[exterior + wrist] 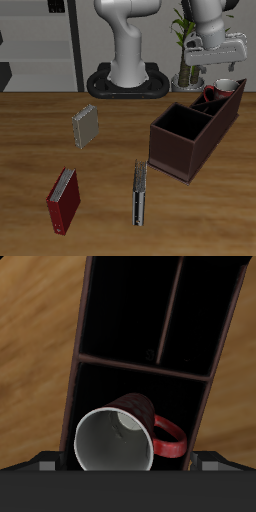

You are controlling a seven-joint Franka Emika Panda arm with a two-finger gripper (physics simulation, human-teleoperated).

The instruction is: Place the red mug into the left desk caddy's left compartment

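Observation:
The red mug [222, 89] with its white inside sits in the back end compartment of the desk caddy [178, 150], a long dark maroon-brown open box. In the wrist view the mug [118, 436] tilts a little, mouth toward the camera, its loop handle [169, 439] near one caddy wall [76, 376]. A cross divider separates it from two narrower sections. My gripper [218, 66] hangs just above the mug and is open. In the wrist view the gripper [128, 464] has its fingertips [42, 463] spread wide, clear of the mug.
A red book [63, 200] lies near the front edge. A dark book [140, 192] stands on edge beside it. A grey book [86, 126] stands farther back. A plant in a glass vase [188, 68] is close behind the caddy.

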